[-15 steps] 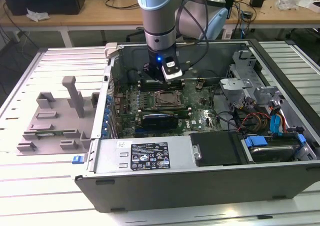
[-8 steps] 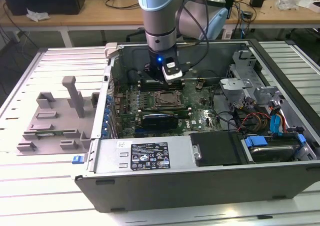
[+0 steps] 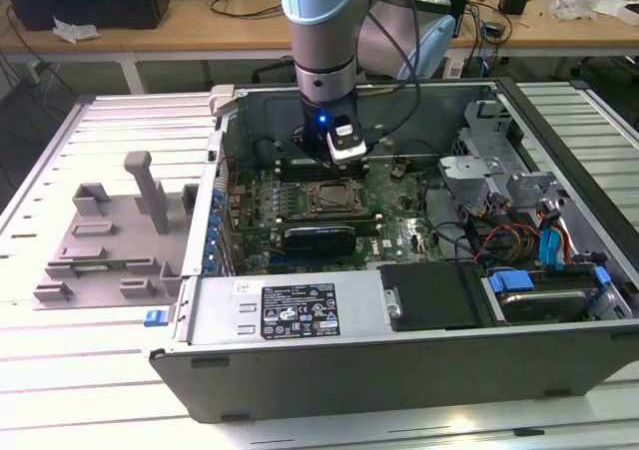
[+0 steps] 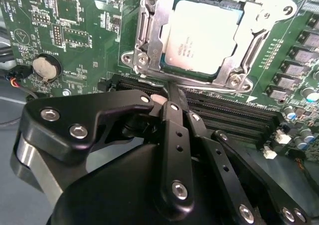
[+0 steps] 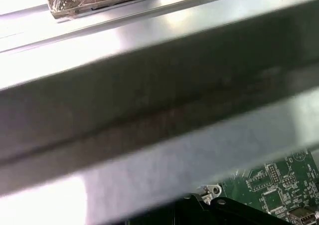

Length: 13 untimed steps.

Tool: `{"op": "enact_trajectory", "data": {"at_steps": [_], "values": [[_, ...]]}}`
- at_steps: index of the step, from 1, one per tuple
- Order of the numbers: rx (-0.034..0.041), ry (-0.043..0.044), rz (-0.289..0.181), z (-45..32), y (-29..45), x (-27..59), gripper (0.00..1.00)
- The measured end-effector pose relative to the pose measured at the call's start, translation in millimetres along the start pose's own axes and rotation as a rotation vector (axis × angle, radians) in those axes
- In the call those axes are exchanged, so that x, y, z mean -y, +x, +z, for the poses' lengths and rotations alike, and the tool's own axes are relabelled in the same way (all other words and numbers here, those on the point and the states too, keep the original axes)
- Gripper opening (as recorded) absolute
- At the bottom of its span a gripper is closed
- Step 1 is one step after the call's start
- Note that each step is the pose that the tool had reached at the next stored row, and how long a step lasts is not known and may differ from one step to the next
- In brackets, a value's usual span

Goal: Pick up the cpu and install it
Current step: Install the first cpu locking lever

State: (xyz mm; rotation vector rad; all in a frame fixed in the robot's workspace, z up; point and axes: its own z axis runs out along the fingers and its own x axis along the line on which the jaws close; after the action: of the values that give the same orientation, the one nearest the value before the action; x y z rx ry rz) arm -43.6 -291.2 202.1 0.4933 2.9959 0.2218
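The arm (image 3: 319,16) is a thick cylinder with pale blue joint caps and a brushed silver sleeve, ending in a black wrist with a small blue light (image 3: 321,121). A white-and-black camera block (image 3: 345,139) sits at the wrist, and a thin black cable (image 3: 415,86) loops off it. In the second wrist view the gripper (image 4: 170,99) is matte black, its linkage bars dotted with silver screws (image 4: 179,190) and small holes.

Tucking cpu (image 4: 202,35) rim beneath socket frame (image 4: 149,30); cropping that frame at the second wrist view's edge; burying memory slots (image 4: 229,112) partly under the gripper (image 4: 172,98).
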Motion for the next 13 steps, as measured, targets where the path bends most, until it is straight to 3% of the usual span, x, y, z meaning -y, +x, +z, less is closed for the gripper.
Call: {"op": "enact_trajectory", "data": {"at_steps": [9, 13], "values": [[0.0011, 0.0022, 0.003, 3.5, -0.4, 1.6, 0.11], [0.0014, 0.0018, 0.003, 0.6, -0.7, 1.0, 0.11]]}}
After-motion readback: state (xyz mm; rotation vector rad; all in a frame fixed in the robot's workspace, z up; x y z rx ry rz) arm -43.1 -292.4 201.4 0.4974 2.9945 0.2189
